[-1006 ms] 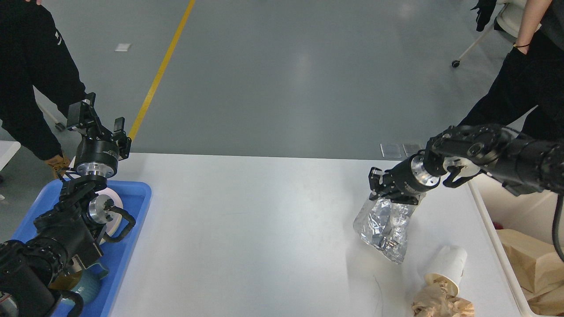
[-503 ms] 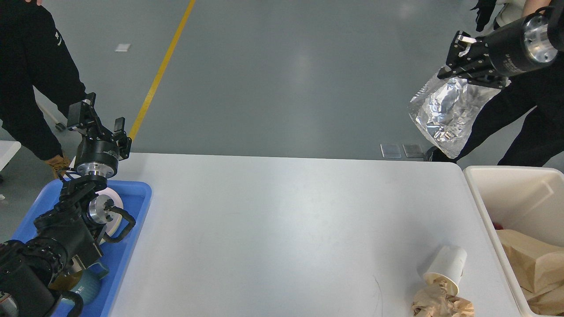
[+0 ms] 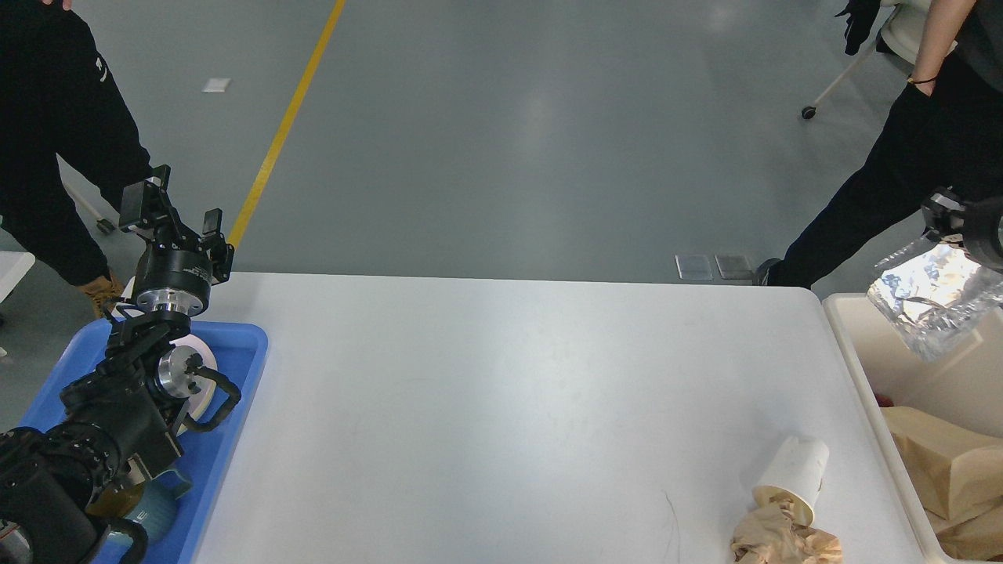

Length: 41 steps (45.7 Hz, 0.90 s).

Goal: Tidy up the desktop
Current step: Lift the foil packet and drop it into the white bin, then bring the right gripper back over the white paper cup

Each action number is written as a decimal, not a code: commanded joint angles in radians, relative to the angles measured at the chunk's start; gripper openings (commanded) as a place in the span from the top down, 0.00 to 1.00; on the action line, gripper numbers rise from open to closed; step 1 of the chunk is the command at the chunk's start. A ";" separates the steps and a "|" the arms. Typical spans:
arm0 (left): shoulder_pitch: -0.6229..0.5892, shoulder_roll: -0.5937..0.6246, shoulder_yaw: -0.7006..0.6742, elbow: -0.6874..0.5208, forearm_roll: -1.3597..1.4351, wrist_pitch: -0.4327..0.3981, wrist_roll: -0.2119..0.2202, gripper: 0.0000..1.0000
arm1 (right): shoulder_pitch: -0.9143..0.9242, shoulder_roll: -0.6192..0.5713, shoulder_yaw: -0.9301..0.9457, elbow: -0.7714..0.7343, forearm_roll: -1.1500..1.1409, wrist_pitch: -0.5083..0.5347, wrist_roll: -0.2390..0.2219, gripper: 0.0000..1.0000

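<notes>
The white desktop [image 3: 509,392] fills the middle of the head view. A white paper cup [image 3: 795,468] lies on its side at the front right, touching a crumpled brown paper wad [image 3: 783,539]. My right gripper [image 3: 950,222] shows only partly at the right edge. It is shut on a silver foil bag [image 3: 932,307], which hangs above the cream-white bin [image 3: 850,345]. My left gripper [image 3: 176,211] is open and empty, raised above the back of the blue tray [image 3: 235,407].
The bin holds brown paper bags [image 3: 948,462]. The blue tray holds a white plate and a teal mug [image 3: 153,509] under my left arm. One person in black [image 3: 55,125] stands at the back left, another [image 3: 901,164] behind the bin.
My right gripper lifted the foil bag off the desktop, swung it high to the back right, then lowered it over the bin. The left arm has not moved.
</notes>
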 commanded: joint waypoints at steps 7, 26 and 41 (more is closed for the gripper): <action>0.001 0.000 0.000 0.000 0.000 0.000 0.000 0.04 | -0.186 0.009 0.058 -0.170 0.003 -0.028 0.002 0.00; 0.000 0.000 0.000 0.000 0.000 0.000 0.000 0.04 | -0.171 0.012 0.052 -0.043 0.009 0.032 0.003 0.00; 0.000 0.000 0.000 0.000 0.000 0.000 0.000 0.04 | 0.228 0.035 -0.183 0.055 0.015 0.510 0.003 0.00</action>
